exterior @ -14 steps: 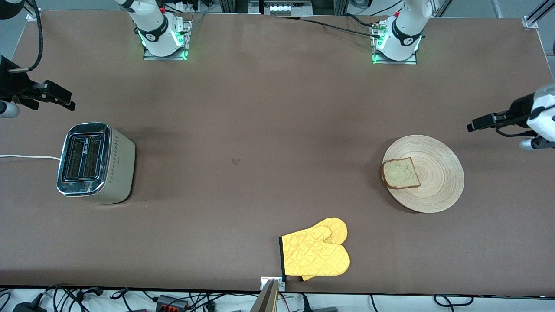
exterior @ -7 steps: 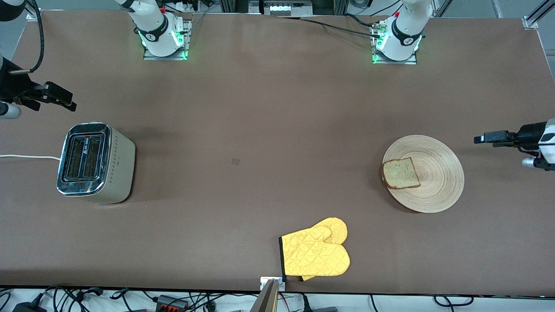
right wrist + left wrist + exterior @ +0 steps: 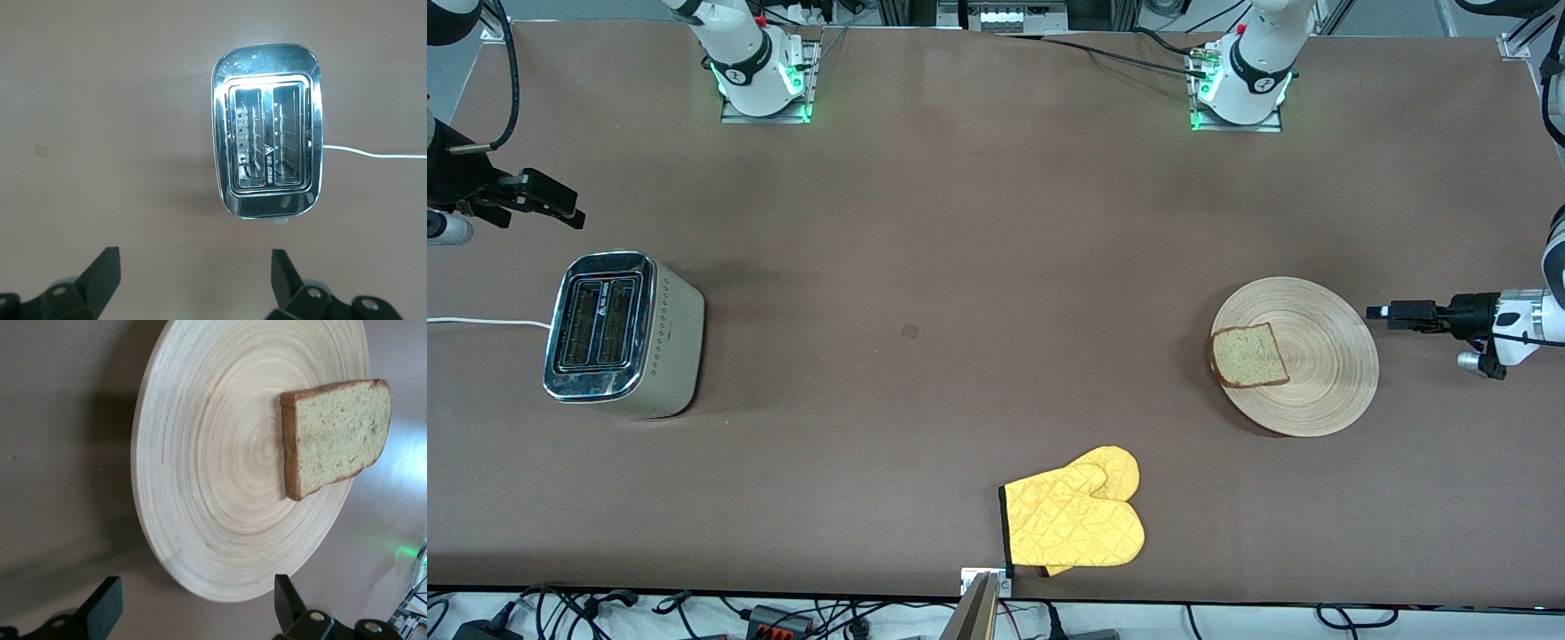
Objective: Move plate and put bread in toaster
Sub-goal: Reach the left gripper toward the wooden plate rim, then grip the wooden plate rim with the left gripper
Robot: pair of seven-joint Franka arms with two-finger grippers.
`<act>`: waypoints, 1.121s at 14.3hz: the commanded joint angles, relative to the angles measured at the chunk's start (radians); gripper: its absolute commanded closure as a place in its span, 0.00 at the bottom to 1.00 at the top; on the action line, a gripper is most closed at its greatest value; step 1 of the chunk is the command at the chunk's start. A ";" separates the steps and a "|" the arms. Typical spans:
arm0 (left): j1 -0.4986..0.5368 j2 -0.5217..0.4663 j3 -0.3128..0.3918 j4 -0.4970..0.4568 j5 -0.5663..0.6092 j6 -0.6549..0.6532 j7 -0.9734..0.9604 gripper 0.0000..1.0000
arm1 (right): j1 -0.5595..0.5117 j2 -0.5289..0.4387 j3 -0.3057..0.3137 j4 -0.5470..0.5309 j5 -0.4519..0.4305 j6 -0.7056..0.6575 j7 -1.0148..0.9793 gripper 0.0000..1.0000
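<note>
The light-wood plate (image 3: 1325, 373) lies toward the left arm's end of the table, with the bread (image 3: 1249, 356) flat on it near the rim that faces the toaster. In the left wrist view the plate (image 3: 220, 487) and bread (image 3: 337, 437) fill the upper middle of the frame. My left gripper (image 3: 1378, 312) is open and low beside the plate's rim, its jaws (image 3: 197, 613) spread just short of that edge without touching it. The chrome-topped toaster (image 3: 618, 333) stands toward the right arm's end, both slots empty (image 3: 267, 143). My right gripper (image 3: 569, 212) hangs open beside the toaster, holding nothing (image 3: 193, 277).
A yellow quilted oven mitt (image 3: 1076, 520) lies close to the table edge nearest the front camera. The toaster's white cord (image 3: 480, 322) runs off the right arm's end of the table. Bare brown tabletop (image 3: 960, 338) stretches between toaster and plate.
My left gripper has come down and swung in toward the plate's rim. The right arm has hardly moved. Plate, bread and toaster are where they were.
</note>
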 commanded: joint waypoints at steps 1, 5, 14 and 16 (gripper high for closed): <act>0.005 0.031 -0.005 0.026 -0.055 0.012 0.032 0.05 | 0.003 -0.001 0.005 -0.007 -0.003 0.008 0.016 0.00; 0.002 0.063 -0.005 0.026 -0.073 0.041 0.033 0.11 | 0.001 -0.001 0.005 -0.008 -0.003 0.008 0.016 0.00; 0.002 0.078 -0.009 0.054 -0.081 0.041 0.033 0.64 | 0.001 0.000 0.005 -0.010 -0.003 0.008 0.014 0.00; 0.007 0.081 -0.009 0.054 -0.106 0.037 0.035 0.86 | 0.001 0.000 0.005 -0.010 -0.003 0.006 0.014 0.00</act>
